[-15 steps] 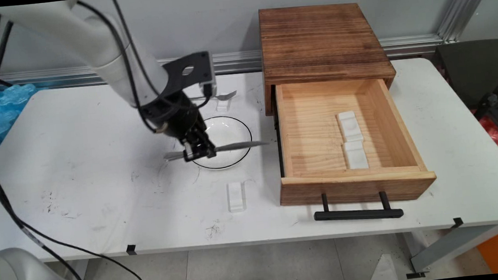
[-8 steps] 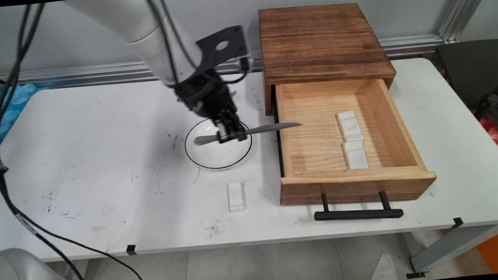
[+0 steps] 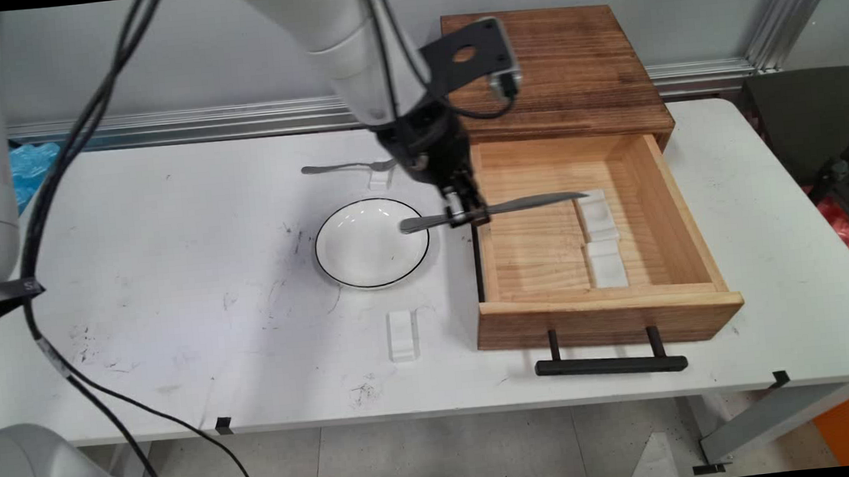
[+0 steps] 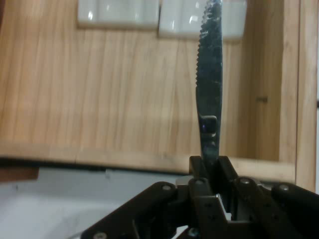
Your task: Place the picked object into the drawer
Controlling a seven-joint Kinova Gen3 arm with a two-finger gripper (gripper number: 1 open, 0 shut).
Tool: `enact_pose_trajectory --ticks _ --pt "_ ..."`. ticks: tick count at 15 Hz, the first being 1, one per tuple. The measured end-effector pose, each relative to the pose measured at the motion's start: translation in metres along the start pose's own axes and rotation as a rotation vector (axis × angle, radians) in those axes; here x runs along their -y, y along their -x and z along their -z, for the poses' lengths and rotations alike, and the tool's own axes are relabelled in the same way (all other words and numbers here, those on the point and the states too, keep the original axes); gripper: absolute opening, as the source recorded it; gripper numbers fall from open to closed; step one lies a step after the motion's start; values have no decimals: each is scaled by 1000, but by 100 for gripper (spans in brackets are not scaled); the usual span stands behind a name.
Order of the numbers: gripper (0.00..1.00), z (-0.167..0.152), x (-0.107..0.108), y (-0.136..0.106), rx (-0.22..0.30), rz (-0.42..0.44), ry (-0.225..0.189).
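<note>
Nearest the camera, the open drawer [image 3: 608, 315] juts from its cabinet, its black handle [image 3: 611, 364] at the front. Left of it, a small white block [image 3: 402, 334] sits on the bench [image 3: 164, 253]. Beyond the block lies a black-rimmed white plate [image 3: 357, 256] with nothing on it.

Just right of the plate, the tool [image 3: 466, 215] hangs over the drawer's left wall, clamped on a knife [image 3: 529, 202] near the middle of its length. The knife lies level. Its handle end reaches back toward the plate and its serrated blade [image 4: 209, 74] stretches over the drawer floor. The tip points at the farther of two white rests [image 3: 596, 216], and the other rest [image 3: 607, 265] lies just in front.

Farther back, a fork [image 3: 334, 168] is propped on another white rest [image 3: 379, 177], and the dark wooden cabinet [image 3: 548, 66] stands against the wall.
</note>
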Motion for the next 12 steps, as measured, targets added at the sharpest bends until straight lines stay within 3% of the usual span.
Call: enact_pose_trajectory --ticks 8,12 --pt "0 -40 -2 -60 -34 -48 15" --pt "0 -56 -3 -77 -43 -65 19"
